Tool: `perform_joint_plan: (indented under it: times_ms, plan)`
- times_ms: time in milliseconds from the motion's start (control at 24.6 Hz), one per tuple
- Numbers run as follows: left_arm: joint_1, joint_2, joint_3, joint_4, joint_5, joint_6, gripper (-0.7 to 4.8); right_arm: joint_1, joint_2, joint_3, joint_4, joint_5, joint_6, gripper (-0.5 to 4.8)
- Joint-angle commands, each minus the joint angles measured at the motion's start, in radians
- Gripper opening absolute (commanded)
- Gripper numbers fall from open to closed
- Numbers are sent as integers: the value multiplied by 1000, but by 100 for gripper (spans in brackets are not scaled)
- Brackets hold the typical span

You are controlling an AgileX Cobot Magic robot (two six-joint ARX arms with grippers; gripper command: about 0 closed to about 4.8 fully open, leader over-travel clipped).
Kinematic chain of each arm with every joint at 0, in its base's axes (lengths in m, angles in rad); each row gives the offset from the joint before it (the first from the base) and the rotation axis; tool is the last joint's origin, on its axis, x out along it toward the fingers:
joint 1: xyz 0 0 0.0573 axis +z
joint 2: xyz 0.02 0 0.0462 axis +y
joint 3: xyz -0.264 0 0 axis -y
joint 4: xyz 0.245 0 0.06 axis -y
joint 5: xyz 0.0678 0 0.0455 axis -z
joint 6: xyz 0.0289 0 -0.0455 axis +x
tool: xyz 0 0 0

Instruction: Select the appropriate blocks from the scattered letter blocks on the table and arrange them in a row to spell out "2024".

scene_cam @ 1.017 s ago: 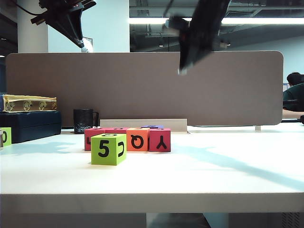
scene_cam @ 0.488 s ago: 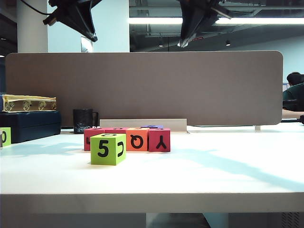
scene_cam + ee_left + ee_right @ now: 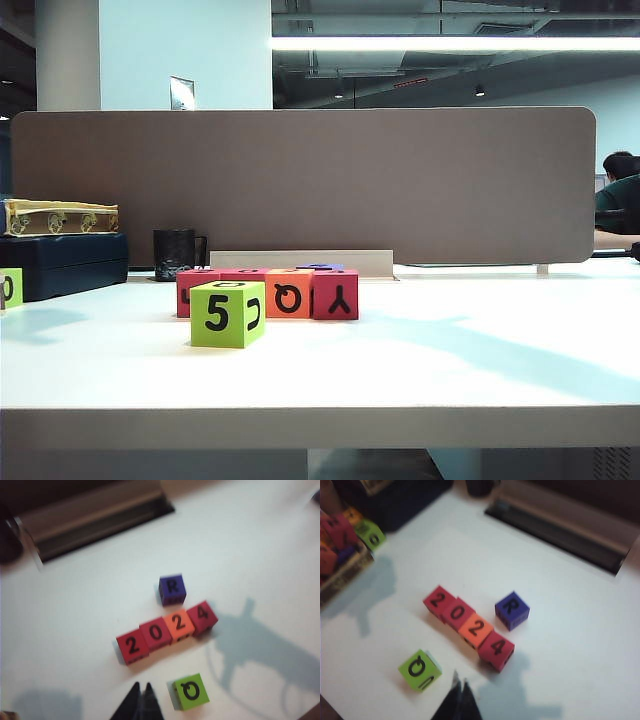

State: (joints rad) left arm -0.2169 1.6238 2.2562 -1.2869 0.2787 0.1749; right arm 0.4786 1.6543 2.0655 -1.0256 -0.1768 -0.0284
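- Left wrist view: four blocks touch in a slanting row at mid-frame, tops reading 2, 0, 2, 4 — red 2 block (image 3: 132, 647), red 0 block (image 3: 156, 631), orange 2 block (image 3: 179, 624), red 4 block (image 3: 202, 616).
- Purple R block (image 3: 172, 588) sits just above the row; lime-green block (image 3: 190, 691) lies below it, apart.
- Left gripper (image 3: 140, 689) pokes in at the bottom edge, its fingers pressed together and empty, high over the white table (image 3: 90, 595).
- Right wrist view: right gripper (image 3: 460, 684) is likewise at the bottom edge, pinched closed on nothing, near the row's 4 end.
- Exterior view: neither arm shows; the row stands left of centre behind the green cube, before a grey partition (image 3: 400, 180).
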Motion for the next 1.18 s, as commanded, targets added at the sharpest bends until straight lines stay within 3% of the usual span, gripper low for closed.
perform_joint_plan:
  times_ms: [41,651,976,1180]
  plan:
    - [0,-95,5,28,-75,-11,-6,1,-69,11,-10,44,-7,-1]
    - [-1,-299,-22,-43,-110,-18,-6,1,-212,10,-245,44,-6,-1]
    - [-1,-447,-288,40,-110,-32,-6,1,-255,2,-300,45,-6,-1]
    - [-1,-615,-650,251,-111,-67,-6,1,-256,2,-325,45,-6,-1]
